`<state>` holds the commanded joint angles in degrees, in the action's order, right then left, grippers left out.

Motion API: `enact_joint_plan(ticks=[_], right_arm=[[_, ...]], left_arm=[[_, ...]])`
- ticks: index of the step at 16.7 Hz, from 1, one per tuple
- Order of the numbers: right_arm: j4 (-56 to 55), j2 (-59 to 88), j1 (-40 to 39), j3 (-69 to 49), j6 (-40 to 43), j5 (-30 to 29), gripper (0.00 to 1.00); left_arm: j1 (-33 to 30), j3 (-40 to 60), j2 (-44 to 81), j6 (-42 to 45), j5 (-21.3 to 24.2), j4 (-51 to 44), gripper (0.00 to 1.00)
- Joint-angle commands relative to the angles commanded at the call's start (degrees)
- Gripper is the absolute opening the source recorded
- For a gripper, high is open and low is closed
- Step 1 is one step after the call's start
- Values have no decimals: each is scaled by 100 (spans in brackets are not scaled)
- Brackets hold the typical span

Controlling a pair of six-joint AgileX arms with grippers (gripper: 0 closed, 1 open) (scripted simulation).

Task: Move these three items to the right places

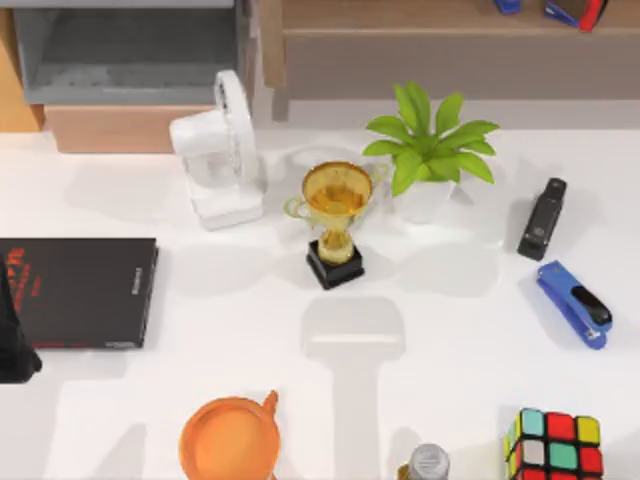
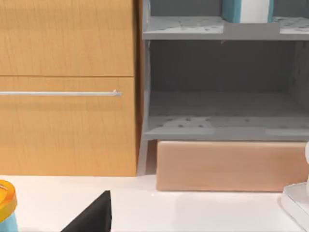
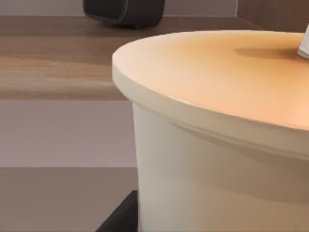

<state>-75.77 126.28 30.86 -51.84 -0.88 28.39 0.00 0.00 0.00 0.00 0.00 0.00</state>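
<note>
The puzzle cube [image 1: 555, 446], with red, green, yellow and blue squares, sits on the white table at the front right corner. In the left wrist view a thick teal book [image 2: 231, 10] with white page edges stands on the upper level of the grey shelf [image 2: 217, 128]. A dark part of my left arm [image 1: 12, 345] shows at the table's left edge, just in front of the thin black book [image 1: 78, 292]. Nothing touches the cube.
A white fan [image 1: 218, 150], gold trophy [image 1: 335, 222], potted plant [image 1: 430, 150], black stapler [image 1: 542, 218] and blue stapler [image 1: 575, 303] stand across the table. An orange cup [image 1: 230, 438] and a bottle top [image 1: 428, 462] sit at the front edge. A cream round container [image 3: 217, 135] is close in the right wrist view.
</note>
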Motion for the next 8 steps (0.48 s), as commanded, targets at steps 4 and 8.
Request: enact_joint_plan(ticks=[4,8], right_arm=[[-6,6,0,1,0,0,8],[-6,6,0,1,0,0,38]], left_arm=[[0,0,0,0,0,0,100],[0,0,0,0,0,0,100]])
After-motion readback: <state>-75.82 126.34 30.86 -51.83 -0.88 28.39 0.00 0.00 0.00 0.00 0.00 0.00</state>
